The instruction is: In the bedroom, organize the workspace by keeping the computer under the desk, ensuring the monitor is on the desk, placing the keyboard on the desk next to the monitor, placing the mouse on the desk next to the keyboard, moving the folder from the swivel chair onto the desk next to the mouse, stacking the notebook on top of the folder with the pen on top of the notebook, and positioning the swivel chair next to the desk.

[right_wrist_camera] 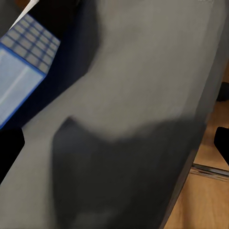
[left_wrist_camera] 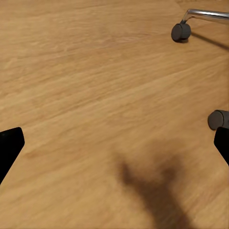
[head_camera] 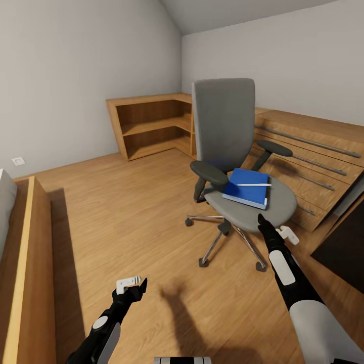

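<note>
Closing in on the grey-upholstered swivel chair point(head_camera: 237, 167) with its black armrests and chrome wheeled base, we have the right gripper point(head_camera: 273, 233) poised at the near rim of the seat, fingers spread apart and holding nothing. Just beyond its tips lies the thick bright blue rectangular folder point(head_camera: 247, 187), resting on the seat cushion toward the left armrest, and a thin white stick-like pen point(head_camera: 254, 184) lies across the top of it. In the right wrist view the folder's blue edge point(right_wrist_camera: 21, 78) sits off to one side of the open fingers, so we judge the gripper needs to swing across the seat before it can take an edge. The low, level approach makes sense to us: the folder is thick and box-like, so coming in along the cushion gives the fingers a lip to catch. Our left gripper point(head_camera: 132, 289) hangs low over the light wooden plank floor point(head_camera: 126, 212), also open and empty, parked clear of the chair's castors point(left_wrist_camera: 181, 31) so it stays out of the reach.
</note>
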Robot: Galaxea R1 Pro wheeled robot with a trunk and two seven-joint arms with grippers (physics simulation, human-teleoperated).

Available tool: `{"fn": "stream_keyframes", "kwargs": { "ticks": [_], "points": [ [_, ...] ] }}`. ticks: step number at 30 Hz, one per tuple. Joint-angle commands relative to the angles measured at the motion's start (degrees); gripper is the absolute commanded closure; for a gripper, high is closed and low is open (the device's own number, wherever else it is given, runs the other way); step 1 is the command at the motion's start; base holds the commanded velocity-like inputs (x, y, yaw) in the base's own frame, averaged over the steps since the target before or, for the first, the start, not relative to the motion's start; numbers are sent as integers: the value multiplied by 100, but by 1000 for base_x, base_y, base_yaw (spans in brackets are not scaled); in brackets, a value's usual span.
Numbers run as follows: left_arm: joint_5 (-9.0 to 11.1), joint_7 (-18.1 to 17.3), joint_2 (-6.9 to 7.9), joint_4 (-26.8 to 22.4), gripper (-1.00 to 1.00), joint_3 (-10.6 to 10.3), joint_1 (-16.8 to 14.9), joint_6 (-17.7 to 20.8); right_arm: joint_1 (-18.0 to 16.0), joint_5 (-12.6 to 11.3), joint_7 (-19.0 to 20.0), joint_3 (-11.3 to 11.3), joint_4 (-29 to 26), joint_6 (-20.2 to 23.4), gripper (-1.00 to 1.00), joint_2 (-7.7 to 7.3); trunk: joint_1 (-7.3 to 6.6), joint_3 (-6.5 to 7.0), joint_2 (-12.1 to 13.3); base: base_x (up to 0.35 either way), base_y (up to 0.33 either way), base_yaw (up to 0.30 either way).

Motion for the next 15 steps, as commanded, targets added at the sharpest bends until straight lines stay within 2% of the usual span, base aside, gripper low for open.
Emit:
{"fn": "stream_keyframes", "kwargs": {
  "ticks": [1, 15],
  "points": [
    [58, -55, -6, 4, -100, 25, -3, -4, 0, -86, -22, 16, 447, -24, -100, -2, 0, -5, -1, 3, 0, 0],
    [58, -55, -6, 4, -100, 26, -1, -9, 0, -86, -22, 16, 447, -24, -100, -1, 0, -5, -1, 53, 0, 0]
  ]
}}
